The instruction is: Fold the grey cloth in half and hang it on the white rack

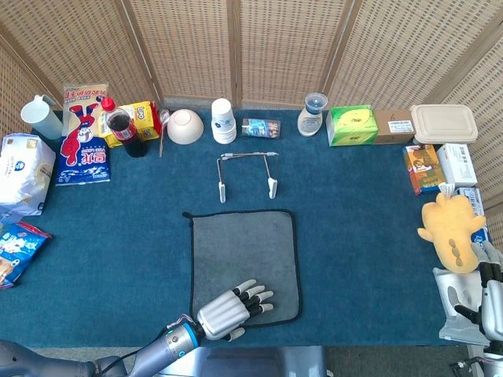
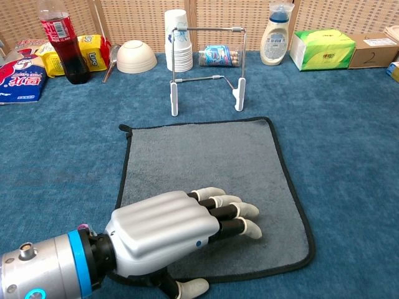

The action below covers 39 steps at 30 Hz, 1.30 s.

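The grey cloth (image 1: 245, 253) (image 2: 209, 165) lies flat and unfolded on the blue table, black-edged, near the front middle. Just behind it stands the white rack (image 1: 246, 173) (image 2: 206, 67), bare. My left hand (image 1: 232, 309) (image 2: 171, 233) lies palm down over the cloth's near left part, fingers extended and slightly apart, holding nothing; its thumb hangs by the near hem. Only part of my right hand (image 1: 493, 297) shows, cut off by the right edge, at the right bottom corner of the head view, beside a white holder; how its fingers lie is not shown.
Along the back stand a cola bottle (image 2: 61, 41), snack packs (image 1: 85, 133), a bowl (image 2: 136, 56), stacked paper cups (image 2: 178, 38), a lotion bottle (image 2: 276, 25), a green tissue box (image 2: 322, 49) and cartons. A yellow plush toy (image 1: 451, 229) lies at the right edge.
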Each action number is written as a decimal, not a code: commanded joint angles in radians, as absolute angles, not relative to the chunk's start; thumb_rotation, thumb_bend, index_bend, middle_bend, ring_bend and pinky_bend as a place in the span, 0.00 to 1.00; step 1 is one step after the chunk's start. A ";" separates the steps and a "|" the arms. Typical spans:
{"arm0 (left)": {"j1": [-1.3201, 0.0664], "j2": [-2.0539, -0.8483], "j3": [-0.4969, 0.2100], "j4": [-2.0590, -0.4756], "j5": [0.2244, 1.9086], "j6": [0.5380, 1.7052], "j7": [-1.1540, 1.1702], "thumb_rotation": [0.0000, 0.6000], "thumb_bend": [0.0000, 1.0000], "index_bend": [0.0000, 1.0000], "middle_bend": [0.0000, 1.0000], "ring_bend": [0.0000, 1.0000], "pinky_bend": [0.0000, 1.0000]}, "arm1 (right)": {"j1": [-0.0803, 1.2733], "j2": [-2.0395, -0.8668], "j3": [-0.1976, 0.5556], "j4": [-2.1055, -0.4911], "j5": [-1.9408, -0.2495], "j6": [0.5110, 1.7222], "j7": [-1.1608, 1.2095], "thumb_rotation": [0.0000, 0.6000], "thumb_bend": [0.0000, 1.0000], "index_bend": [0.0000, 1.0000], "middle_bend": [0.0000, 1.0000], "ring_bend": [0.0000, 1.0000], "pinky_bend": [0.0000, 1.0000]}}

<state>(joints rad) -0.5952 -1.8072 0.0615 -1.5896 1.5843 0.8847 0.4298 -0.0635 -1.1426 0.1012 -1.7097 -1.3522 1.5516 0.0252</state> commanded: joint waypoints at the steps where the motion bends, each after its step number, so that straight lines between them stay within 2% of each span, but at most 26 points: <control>1: -0.597 -1.817 0.059 -1.579 1.576 0.886 0.437 1.00 0.03 0.14 0.01 0.00 0.00 | -0.064 -1.142 0.102 -1.709 -1.351 1.551 0.028 1.00 0.32 0.04 0.03 0.00 0.00; 26: -0.592 -1.873 0.041 -1.528 1.523 0.941 0.468 1.00 0.03 0.17 0.03 0.00 0.00 | -0.076 -1.139 0.101 -1.705 -1.352 1.556 0.032 1.00 0.32 0.04 0.03 0.00 0.00; 34: -0.580 -1.886 0.041 -1.526 1.515 0.969 0.478 1.00 0.04 0.26 0.07 0.00 0.00 | -0.082 -1.135 0.101 -1.707 -1.354 1.562 0.036 1.00 0.32 0.04 0.03 0.00 0.00; 39: -0.571 -1.885 0.047 -1.538 1.505 0.980 0.482 1.00 0.10 0.32 0.10 0.00 0.00 | -0.086 -1.134 0.099 -1.708 -1.358 1.567 0.038 1.00 0.32 0.04 0.03 0.00 0.00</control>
